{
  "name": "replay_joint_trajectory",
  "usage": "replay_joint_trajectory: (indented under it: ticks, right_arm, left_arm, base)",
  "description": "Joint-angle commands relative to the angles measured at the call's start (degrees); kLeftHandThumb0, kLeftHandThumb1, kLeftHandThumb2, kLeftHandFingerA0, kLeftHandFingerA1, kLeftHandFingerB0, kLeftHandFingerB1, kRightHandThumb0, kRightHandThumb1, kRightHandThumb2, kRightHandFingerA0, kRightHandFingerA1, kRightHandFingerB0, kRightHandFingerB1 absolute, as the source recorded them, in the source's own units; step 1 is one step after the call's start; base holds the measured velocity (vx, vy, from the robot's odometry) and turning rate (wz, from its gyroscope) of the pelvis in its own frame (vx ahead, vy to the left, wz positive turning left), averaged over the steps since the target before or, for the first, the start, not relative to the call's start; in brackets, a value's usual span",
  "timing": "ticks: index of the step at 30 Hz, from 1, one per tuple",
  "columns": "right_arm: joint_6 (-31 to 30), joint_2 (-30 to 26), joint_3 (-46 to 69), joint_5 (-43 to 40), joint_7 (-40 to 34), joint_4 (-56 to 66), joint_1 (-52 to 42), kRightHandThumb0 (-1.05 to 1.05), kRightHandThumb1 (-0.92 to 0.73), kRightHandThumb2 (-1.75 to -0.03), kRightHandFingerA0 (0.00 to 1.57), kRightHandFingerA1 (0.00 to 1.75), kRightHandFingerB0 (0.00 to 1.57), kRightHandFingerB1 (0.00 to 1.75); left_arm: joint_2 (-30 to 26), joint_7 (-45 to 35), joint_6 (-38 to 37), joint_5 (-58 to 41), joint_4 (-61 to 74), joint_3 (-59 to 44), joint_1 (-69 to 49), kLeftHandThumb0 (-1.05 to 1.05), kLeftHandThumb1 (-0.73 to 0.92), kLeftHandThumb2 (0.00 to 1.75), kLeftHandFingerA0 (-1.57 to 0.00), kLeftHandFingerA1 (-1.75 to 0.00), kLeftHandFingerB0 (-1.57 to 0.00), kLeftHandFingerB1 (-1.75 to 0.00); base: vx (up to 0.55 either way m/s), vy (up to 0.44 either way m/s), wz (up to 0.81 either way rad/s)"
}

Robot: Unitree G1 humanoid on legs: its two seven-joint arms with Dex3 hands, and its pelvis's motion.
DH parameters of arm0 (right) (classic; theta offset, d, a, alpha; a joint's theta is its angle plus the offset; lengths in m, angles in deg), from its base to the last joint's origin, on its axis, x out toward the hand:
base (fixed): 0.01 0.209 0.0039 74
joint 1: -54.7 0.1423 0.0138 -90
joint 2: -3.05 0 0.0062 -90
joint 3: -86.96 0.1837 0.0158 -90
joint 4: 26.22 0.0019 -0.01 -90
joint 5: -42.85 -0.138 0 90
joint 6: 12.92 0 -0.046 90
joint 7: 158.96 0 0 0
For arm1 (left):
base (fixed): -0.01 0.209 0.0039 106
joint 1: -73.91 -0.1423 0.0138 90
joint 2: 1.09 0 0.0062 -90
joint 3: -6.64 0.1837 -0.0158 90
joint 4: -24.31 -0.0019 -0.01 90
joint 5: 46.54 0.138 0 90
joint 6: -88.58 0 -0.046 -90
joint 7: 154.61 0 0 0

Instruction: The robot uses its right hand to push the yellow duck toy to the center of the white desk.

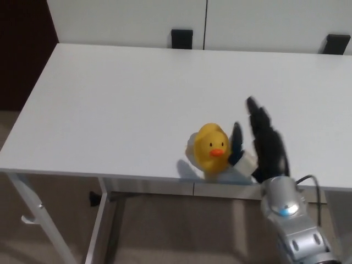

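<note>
Yellow duck toy sits upright on the white desk, close to the near edge and a bit right of the desk's middle; orange beak faces the near edge; a small shadow falls on the desk to its left.

Right hand is just beside the duck on its right; black, fingers stretched out and pointing toward the far side of the desk; thumb stands apart from them, nearest the duck, looks about touching its side but can't be sure; hand spread, nothing held; a pale block-like part shows at the base of the thumb near the desk edge.

Silver forearm comes up from bottom right, below the desk edge; a thin dark cable loops beside the wrist.

Left hand doesn't show.

Two small black brackets, one and another, sit at the far edge against the pale wall panels; desk's white leg at bottom left; a metal frame bar under the top.
</note>
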Motion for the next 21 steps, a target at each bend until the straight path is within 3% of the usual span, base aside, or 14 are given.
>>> replay_joint_trajectory:
  ticks: [1,4,8,13,15,16,17,20,21]
  right_arm:
    - [0.23,-4.98,3.64,4.63,-5.90,7.42,-1.90,-1.01,-0.92,-0.72,0.00,0.00,0.00,0.00]
    - [3.43,-11.93,8.79,6.00,-6.40,14.56,-4.86,-0.97,-0.92,-0.75,0.00,0.00,0.00,0.00]
    - [2.91,-18.07,13.52,5.42,-3.54,19.73,-8.40,-1.01,-0.92,-0.77,0.00,0.00,0.00,0.00]
    - [2.66,-21.24,16.16,4.99,-2.69,21.73,-10.77,-1.01,-0.92,-0.77,0.00,0.00,0.00,0.00]
    - [3.12,-24.49,25.05,-3.17,2.88,23.08,-18.66,-0.95,-0.92,-0.73,0.00,0.00,0.00,0.00]
    - [3.12,-24.49,25.05,-3.17,2.88,23.08,-18.66,-0.95,-0.92,-0.73,0.00,0.00,0.00,0.00]
    - [6.63,-25.59,31.27,-7.23,4.65,21.25,-24.56,-0.83,-0.55,-0.89,0.00,0.34,0.00,0.23]
    - [10.91,-26.24,37.27,-10.62,5.88,18.78,-30.30,-0.83,-0.55,-0.89,0.00,0.34,0.00,0.23]
    - [16.72,-26.65,40.91,-12.30,6.07,11.92,-33.15,-0.42,-0.74,-0.61,0.00,0.15,0.00,0.21]
  left_arm:
    - [-0.39,-0.29,-2.95,-0.17,-0.25,-0.25,-0.24,0.69,-0.39,1.75,-1.20,-1.04,-1.20,-1.07]
    - [-0.42,-0.07,-2.67,-0.13,-0.47,-0.28,-0.17,0.66,-0.38,1.75,-1.14,-1.02,-1.18,-1.05]
    - [-0.42,0.15,-2.79,-0.13,-0.74,-0.38,-0.36,0.68,-0.42,1.75,-1.20,-1.03,-1.21,-1.08]
    - [-0.40,0.21,-2.59,-0.13,-0.94,-0.46,-0.40,0.68,-0.42,1.75,-1.20,-1.03,-1.21,-1.08]
    - [-0.63,0.70,-2.48,0.19,-1.11,-0.31,-0.63,0.64,-0.43,1.71,-1.20,-1.00,-1.27,-1.05]
    - [-0.63,0.70,-2.48,0.19,-1.11,-0.31,-0.63,0.64,-0.43,1.71,-1.20,-1.00,-1.27,-1.05]
    - [-1.04,0.72,-2.65,0.20,-1.08,-0.38,-1.03,0.50,-0.45,1.74,-1.28,-1.04,-1.24,-1.02]
    - [-1.50,0.64,-2.88,0.16,-1.00,-0.51,-1.47,0.50,-0.45,1.74,-1.28,-1.04,-1.24,-1.02]
    - [-1.56,0.56,-2.77,-0.11,-1.09,-0.79,-1.32,0.50,-0.40,1.75,-1.25,-1.06,-1.23,-1.04]
  base:
    - [0.00,0.000,0.00]
    - [0.00,0.000,0.00]
    - [0.00,0.000,0.00]
    - [0.00,0.000,0.00]
    - [0.00,0.000,0.00]
    - [0.00,0.000,0.00]
    - [0.00,0.000,0.00]
    - [0.00,0.000,0.02]
    - [0.00,0.000,0.06]
